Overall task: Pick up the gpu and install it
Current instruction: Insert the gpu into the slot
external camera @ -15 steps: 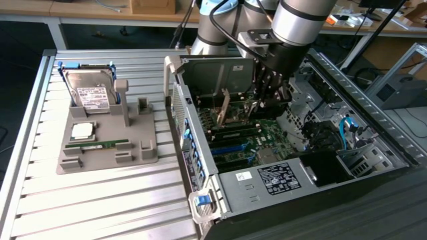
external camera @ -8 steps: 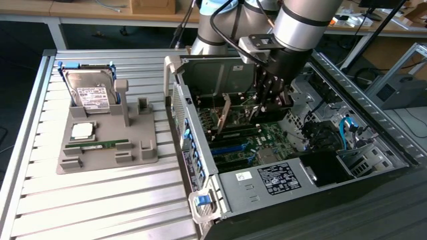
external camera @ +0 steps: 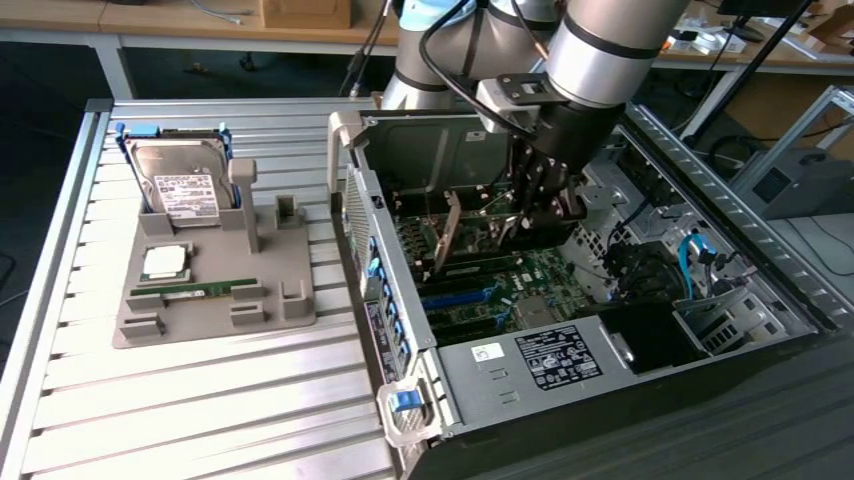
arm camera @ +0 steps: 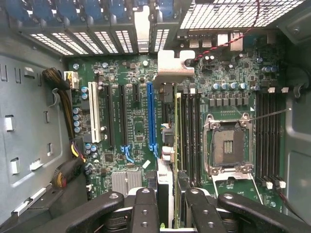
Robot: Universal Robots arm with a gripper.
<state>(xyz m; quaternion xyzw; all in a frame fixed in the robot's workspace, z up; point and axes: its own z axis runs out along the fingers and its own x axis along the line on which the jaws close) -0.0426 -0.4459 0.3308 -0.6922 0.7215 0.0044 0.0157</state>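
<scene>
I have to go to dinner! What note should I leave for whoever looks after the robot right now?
Gripper: fingers shut on the gpu, holding it edge-on.
Where: inside the open computer case, over the motherboard, next to the blue slot.
Done: the gpu is picked up and brought into the case.
Left: the install. I cannot tell whether the card is seated in a slot, and it is not let go.

The gpu [arm camera: 170, 160] is seen edge-on in the wrist view, its lower end hidden between the gripper [arm camera: 171, 213] fingers. The motherboard [arm camera: 131, 121] markings are too small to read.
</scene>
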